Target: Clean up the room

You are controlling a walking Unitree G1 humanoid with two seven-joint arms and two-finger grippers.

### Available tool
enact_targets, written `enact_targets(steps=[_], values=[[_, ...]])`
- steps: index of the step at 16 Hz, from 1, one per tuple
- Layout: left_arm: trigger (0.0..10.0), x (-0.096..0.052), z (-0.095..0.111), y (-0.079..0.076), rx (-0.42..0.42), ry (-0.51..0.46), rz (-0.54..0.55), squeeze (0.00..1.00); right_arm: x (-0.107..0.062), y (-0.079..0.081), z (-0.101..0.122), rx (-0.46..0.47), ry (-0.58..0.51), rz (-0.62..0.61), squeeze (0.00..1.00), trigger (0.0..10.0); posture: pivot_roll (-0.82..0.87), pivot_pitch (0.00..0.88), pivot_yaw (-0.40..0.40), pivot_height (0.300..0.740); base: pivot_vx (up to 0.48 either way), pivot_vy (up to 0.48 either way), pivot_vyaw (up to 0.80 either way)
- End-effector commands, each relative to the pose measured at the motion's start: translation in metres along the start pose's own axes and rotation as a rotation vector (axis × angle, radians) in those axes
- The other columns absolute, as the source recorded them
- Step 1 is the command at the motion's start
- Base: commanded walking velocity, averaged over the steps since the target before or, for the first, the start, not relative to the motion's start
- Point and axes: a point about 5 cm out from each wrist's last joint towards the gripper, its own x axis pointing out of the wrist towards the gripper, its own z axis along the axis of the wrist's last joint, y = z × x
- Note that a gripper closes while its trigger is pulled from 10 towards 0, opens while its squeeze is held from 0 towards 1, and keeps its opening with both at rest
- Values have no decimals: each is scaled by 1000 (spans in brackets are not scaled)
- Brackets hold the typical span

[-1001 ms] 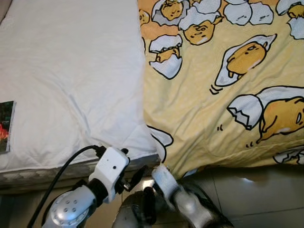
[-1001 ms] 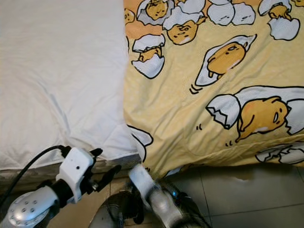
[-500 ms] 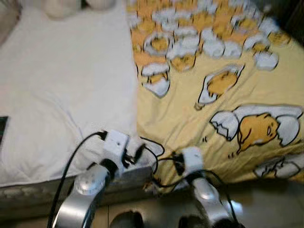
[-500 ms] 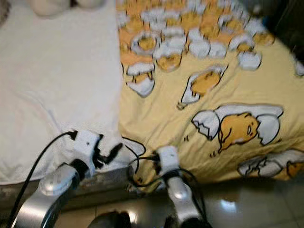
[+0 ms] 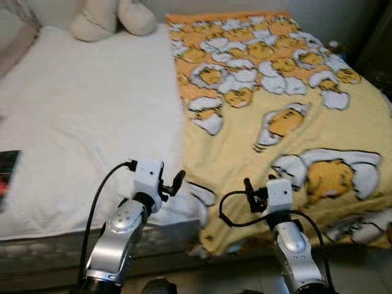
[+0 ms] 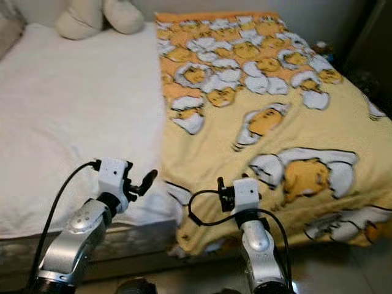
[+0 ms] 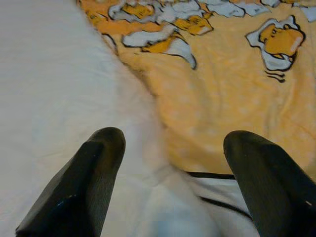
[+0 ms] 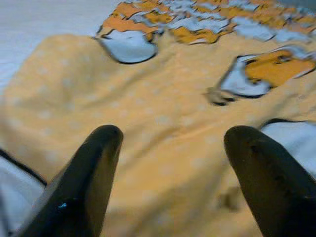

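Blanket (image 5: 288, 122) now under and ahead of both pincers, near edge at foot of bed. Camera tilted up, arms lifted from below edge. Left pincer (image 7: 168, 187) over white sheet (image 5: 79, 122) seam, right pincer (image 8: 168, 173) over yellow; both spread, empty. Looks like straightening grab coming.

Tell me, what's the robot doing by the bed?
The robot stands at the foot of a bed, both arms raised over its near edge. The left gripper hangs open where the white sheet meets the yellow cartoon blanket. The right gripper is open above the blanket. Neither holds anything yet. A cream plush toy sits at the far end.
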Motion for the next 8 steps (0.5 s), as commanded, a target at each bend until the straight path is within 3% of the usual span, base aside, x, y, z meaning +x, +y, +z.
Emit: enact_targets(steps=[1, 3, 4, 5, 8], values=[[10000, 2, 0, 1, 35, -6, -13, 0, 3, 5, 0, 32, 11, 6, 1000, 10000, -82, 0, 39, 740, 0, 480, 0], [10000, 6, 2, -2, 79, -16, -19, 0, 8, 8, -2, -1, 69, 10, 1000, 10000, -81, 0, 43, 740, 0, 0, 0], [10000, 7, 2, -2, 74, -17, -20, 0, 9, 8, -2, -3, 69, 8, 278, 10000, -81, 0, 44, 740, 0, 0, 0], [10000, 6, 3, -1, 63, -25, -21, 0, 14, 10, -1, 15, 87, 0, 0, 10000, -76, 0, 45, 740, 0, 0, 0], [10000, 0, -1, 1, 67, -15, -26, 0, 16, 11, -3, 41, 105, -15, 0, 10000, -67, 0, 53, 740, 0, 0, 0]])
